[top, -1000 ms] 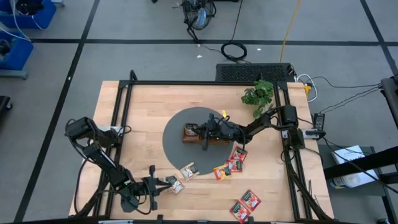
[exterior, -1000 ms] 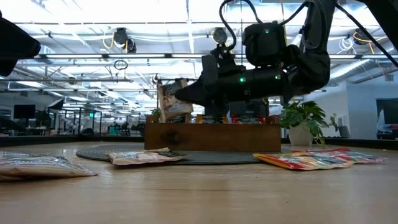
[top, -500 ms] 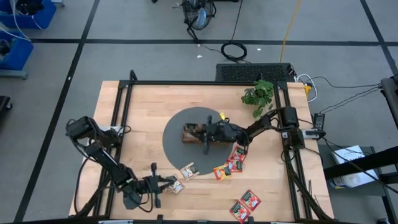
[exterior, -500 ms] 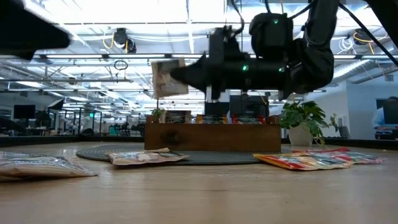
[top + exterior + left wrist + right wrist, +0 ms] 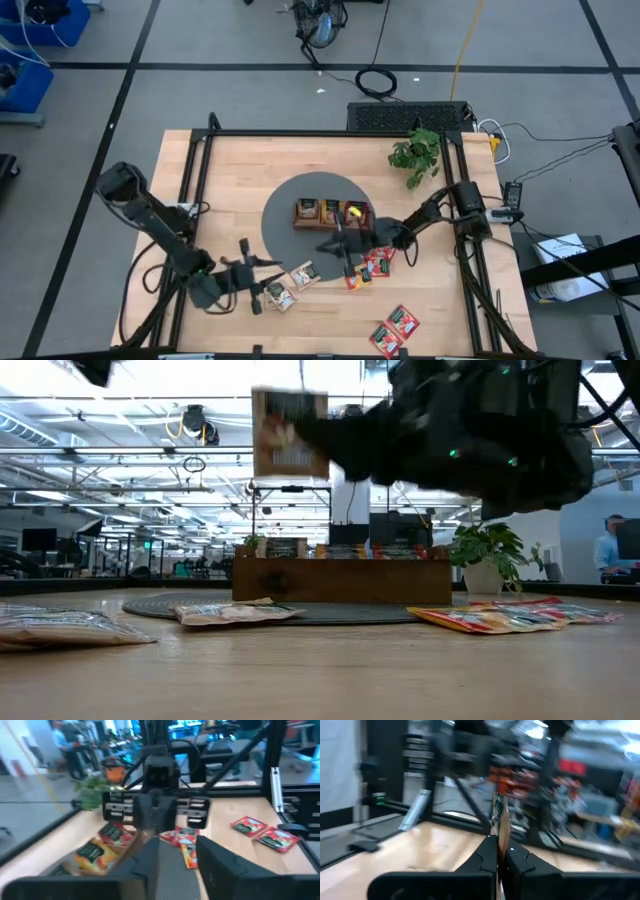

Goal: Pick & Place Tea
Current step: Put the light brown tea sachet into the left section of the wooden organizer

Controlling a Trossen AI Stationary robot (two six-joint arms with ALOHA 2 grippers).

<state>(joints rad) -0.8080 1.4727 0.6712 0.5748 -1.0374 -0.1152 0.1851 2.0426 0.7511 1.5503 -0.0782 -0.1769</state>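
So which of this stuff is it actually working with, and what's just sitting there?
Part of the job:
- tea sachet pinched in the right claw
- loose sachets on the table
- wooden tray on the grey mat
- left claw

Just lying about:
- potted plant
- cables on the floor

My right gripper (image 5: pixel 501 851) has its fingers (image 5: pixel 482 857) pressed together on a tea sachet (image 5: pixel 500 817), held edge-on and upright. Beyond the sachet lies the wooden table (image 5: pixel 420 852), bounded by a dark frame rail (image 5: pixel 465 817). Past the rail, the room is blurred; nothing further can be identified.
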